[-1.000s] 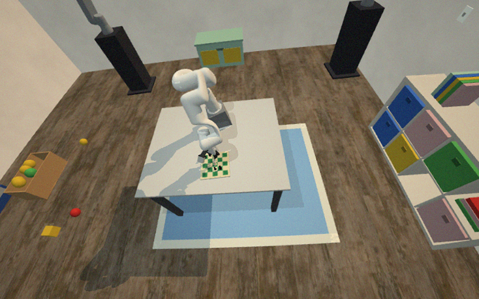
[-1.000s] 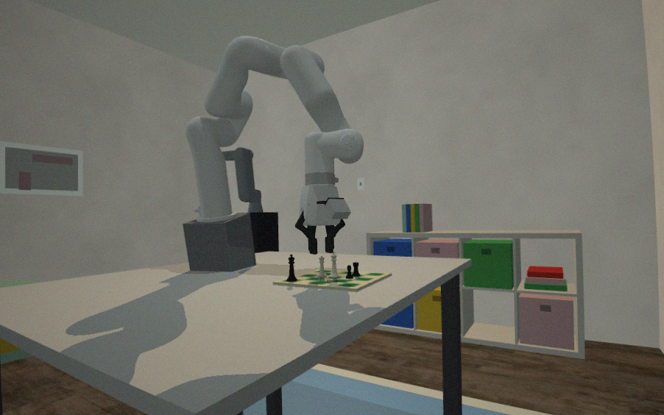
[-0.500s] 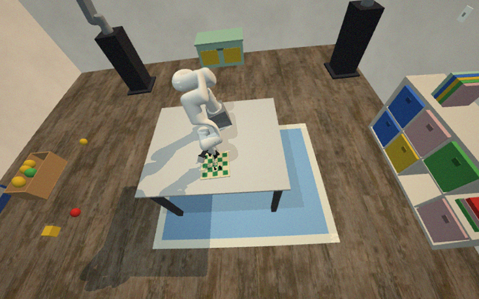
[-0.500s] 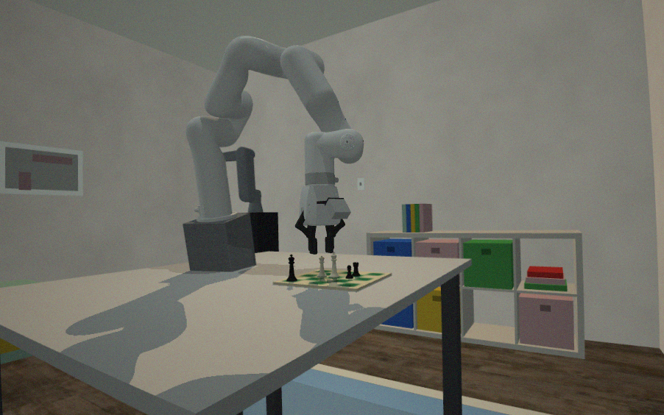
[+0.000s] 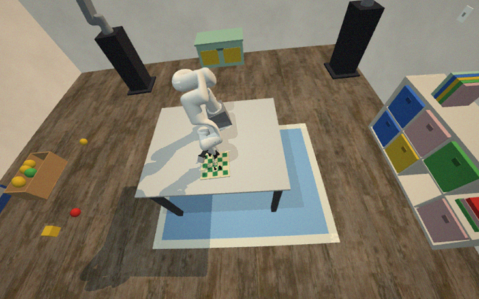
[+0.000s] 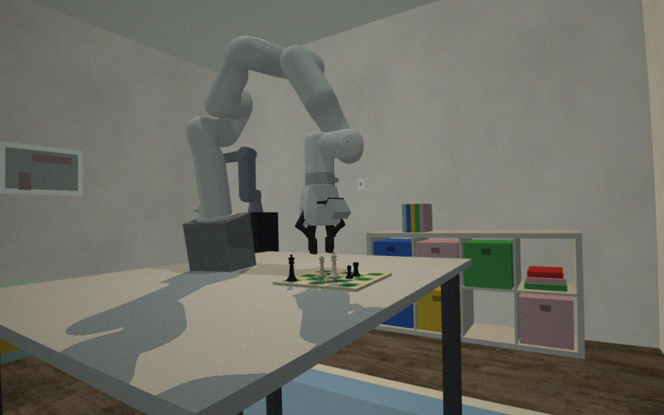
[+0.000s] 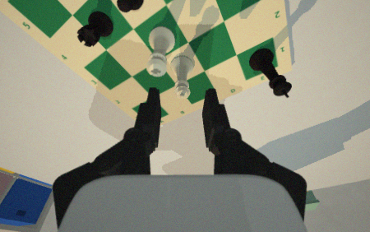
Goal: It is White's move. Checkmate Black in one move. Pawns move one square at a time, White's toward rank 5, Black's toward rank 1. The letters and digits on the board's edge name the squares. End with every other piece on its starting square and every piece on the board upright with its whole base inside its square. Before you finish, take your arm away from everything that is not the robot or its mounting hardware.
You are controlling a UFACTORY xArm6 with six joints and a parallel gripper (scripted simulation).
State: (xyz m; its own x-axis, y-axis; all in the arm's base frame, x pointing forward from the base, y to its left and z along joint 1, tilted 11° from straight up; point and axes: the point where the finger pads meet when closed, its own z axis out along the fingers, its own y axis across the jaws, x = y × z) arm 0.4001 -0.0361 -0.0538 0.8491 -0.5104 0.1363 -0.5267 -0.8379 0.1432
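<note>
A small green and cream chessboard (image 5: 209,176) (image 6: 364,282) (image 7: 242,29) lies on the white table (image 5: 250,159) (image 6: 196,332). Two tall white pieces (image 7: 158,51) (image 7: 182,74) (image 6: 322,266) (image 6: 333,264) stand side by side near the board's middle. A black king (image 6: 291,268) (image 7: 269,70) stands on a corner square. A black rook (image 6: 355,268) (image 7: 94,28) and a black pawn (image 6: 349,271) (image 7: 129,4) stand on the far side. My gripper (image 5: 209,155) (image 6: 322,246) (image 7: 182,100) hangs just above the white pieces, pointing down. Its fingers are apart with nothing between them.
The arm's grey base (image 6: 218,244) stands on the table behind the board. A shelf with coloured boxes (image 6: 489,283) (image 5: 439,161) stands to the right of the table. Two black pillars (image 5: 126,59) (image 5: 353,38) stand at the back of the room.
</note>
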